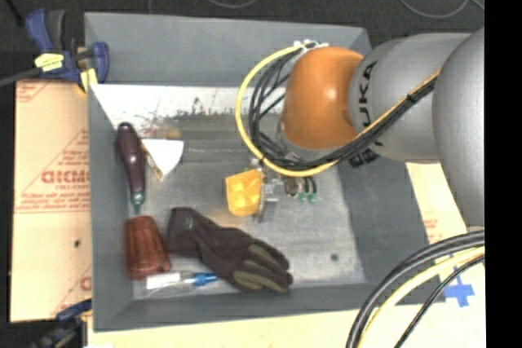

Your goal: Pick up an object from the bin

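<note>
My gripper (267,204) reaches down into the middle of the bin, mostly hidden under the orange cover. One metal fingertip shows beside a yellow block. The yellow block (243,193) lies just left of that fingertip, touching or nearly touching it. A dark brown glove (227,249) with olive fingertips lies just below and to the left of the gripper.
At the bin's left side lie a dark maroon-handled tool (130,159), a white wedge-shaped piece (163,156) and a ribbed reddish-brown grip (145,247). A clear pen with a blue tip (178,282) lies along the front wall. The arm covers the bin's right part.
</note>
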`<state>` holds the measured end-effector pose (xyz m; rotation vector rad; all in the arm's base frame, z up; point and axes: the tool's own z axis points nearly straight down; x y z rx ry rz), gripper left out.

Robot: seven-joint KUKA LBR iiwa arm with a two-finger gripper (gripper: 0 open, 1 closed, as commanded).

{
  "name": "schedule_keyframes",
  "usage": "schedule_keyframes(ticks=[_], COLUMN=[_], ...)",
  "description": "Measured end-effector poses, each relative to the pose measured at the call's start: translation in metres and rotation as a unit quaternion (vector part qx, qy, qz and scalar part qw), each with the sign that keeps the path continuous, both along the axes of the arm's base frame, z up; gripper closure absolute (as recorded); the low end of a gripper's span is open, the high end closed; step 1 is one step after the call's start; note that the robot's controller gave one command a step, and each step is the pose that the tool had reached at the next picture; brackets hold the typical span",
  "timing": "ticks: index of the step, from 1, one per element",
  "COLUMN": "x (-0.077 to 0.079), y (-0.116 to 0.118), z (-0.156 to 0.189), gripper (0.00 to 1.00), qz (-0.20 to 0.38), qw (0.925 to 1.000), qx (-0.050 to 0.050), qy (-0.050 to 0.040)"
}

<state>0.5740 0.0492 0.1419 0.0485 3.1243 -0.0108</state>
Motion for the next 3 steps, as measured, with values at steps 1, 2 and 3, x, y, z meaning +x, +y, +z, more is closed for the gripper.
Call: schedule_keyframes(ticks=[1, 2, 3], x=[0.000, -0.004, -0.014], y=[0.000, -0.003, -0.012], z=[0.000, 0.043, 0.128], gripper=[1.00, 1.00, 1.00], qz=[0.000, -0.006, -0.026], qw=[1.0000, 1.0000, 0.9996], qx=[0.000, 0.000, 0.000], qy=[0.0000, 0.0032, -0.0019])
